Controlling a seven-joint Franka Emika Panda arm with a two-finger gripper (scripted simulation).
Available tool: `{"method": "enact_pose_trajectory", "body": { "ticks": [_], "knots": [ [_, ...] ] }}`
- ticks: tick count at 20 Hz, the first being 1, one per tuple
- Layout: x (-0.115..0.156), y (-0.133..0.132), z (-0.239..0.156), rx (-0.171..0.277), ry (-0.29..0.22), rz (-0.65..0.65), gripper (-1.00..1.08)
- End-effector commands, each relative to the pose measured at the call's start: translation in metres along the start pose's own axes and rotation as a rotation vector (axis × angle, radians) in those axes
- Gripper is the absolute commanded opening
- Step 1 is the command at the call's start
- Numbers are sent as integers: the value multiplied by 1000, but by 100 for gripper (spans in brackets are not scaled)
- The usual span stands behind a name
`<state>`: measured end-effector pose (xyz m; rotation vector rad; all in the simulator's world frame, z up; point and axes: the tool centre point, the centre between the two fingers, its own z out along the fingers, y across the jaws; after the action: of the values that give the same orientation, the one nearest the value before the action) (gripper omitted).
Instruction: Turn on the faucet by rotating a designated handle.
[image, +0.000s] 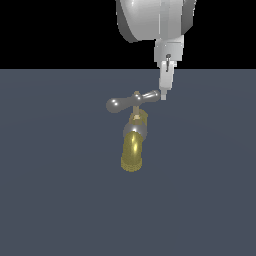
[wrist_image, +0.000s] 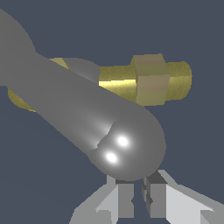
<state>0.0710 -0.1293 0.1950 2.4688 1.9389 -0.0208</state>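
Item: small faucet (image: 133, 145) with a shiny brass-yellow curved spout, ribbed mouth and grey metal collar, which we place just below the centre of the exterior view, standing on a flat slate-blue floor (image: 50, 200). Item: slim shiny grey metal crossbar handle (image: 131, 101) with two bulbous ends, mounted on a thin brass stem above the collar; it sits just above centre frame, tilted so that its right end is higher than its left. Item: white-grey robot gripper (image: 163, 95), descending from the upper right of the exterior view, its tip at the handle's right end, apparently touching or just beside it. In the wrist view we see that rounded grey end (wrist_image: 131, 144) filling the middle of the frame, with the brass stem and its hexagonal nut (wrist_image: 151, 78) behind, and the two pale fingertips (wrist_image: 124, 199) at lower centre drawn close together, only a thin gap between them and nothing held. We judge this placement deliberate: narrow fingers set against the far end of the bar give the longest lever for pushing it round the stem, which is what turning the tap on calls for. Whether contact is made we cannot tell.
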Motion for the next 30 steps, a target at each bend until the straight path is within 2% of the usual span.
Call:
{"method": "enact_pose_trajectory", "body": {
  "ticks": [1,2,3,18,19,20,30],
  "knots": [
    [31,7,-2,-6,12,-37,-100],
    [31,7,-2,-6,12,-37,-100],
    [4,4,1,1,0,-2,-100],
    [117,15,-3,-6,12,-36,-100],
    [117,15,-3,-6,12,-36,-100],
    [61,22,-1,-8,-15,30,-100],
    [116,-5,-2,-7,-3,0,-100]
  ]
}}
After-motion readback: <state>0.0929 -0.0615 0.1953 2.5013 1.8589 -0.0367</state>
